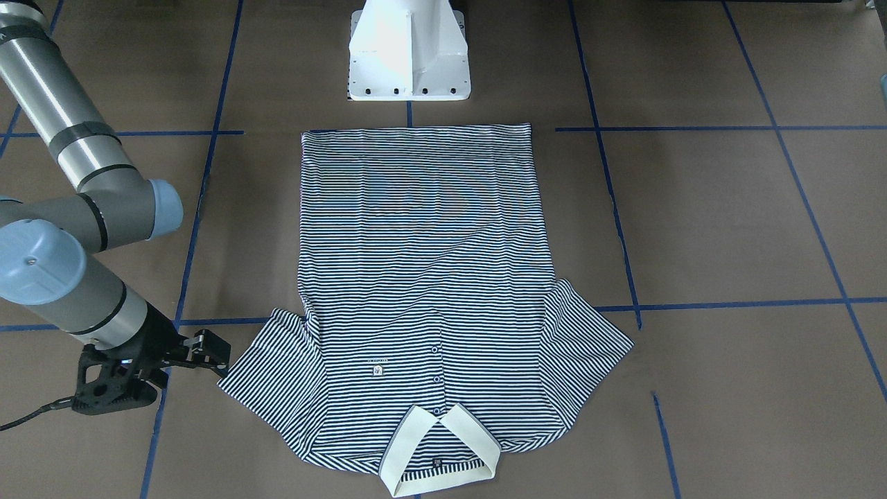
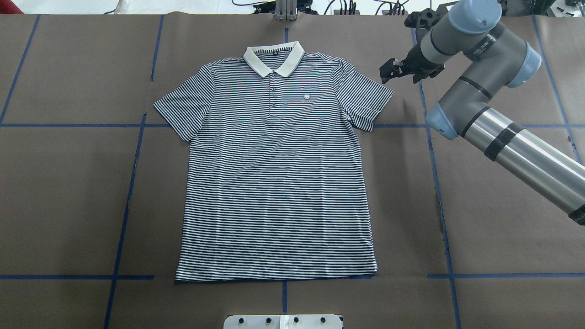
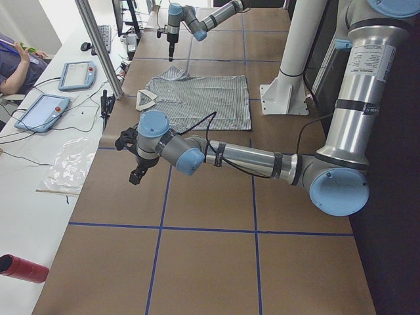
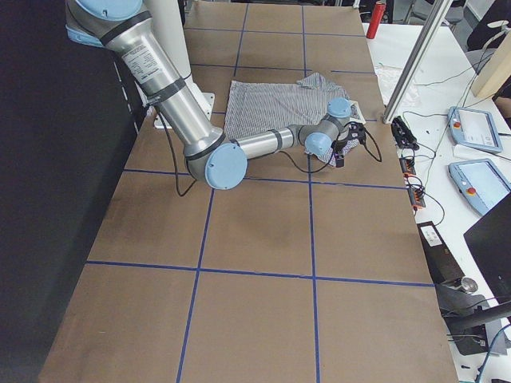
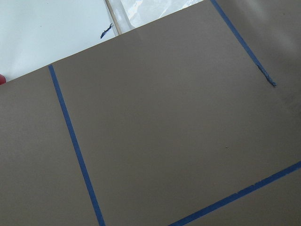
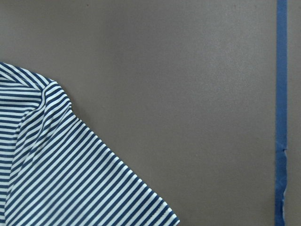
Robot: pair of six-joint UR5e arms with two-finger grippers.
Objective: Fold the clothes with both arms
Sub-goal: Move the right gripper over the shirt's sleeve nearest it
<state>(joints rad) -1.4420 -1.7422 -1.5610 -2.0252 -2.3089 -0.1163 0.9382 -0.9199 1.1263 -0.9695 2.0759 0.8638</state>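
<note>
The striped polo shirt [image 2: 279, 173] lies flat, face up, on the brown table, its cream collar [image 2: 274, 59] on the far side from the robot; it also shows in the front-facing view [image 1: 423, 277]. My right gripper [image 2: 389, 72] hovers just beside the right-hand sleeve [image 2: 365, 98], open and empty; it also shows in the front-facing view [image 1: 211, 352]. The right wrist view shows that sleeve's edge [image 6: 61, 179] on bare table. My left gripper [image 3: 136, 174] shows only in the exterior left view, over bare table well away from the shirt; I cannot tell whether it is open or shut.
The white pedestal base [image 1: 409, 55] stands just behind the shirt's hem. Blue tape lines [image 2: 132, 183] cross the table. Beyond the far edge is a desk with tablets [image 3: 42, 111], a metal post [image 3: 98, 46], a plastic sheet [image 3: 69, 164] and a red cylinder [image 3: 23, 269].
</note>
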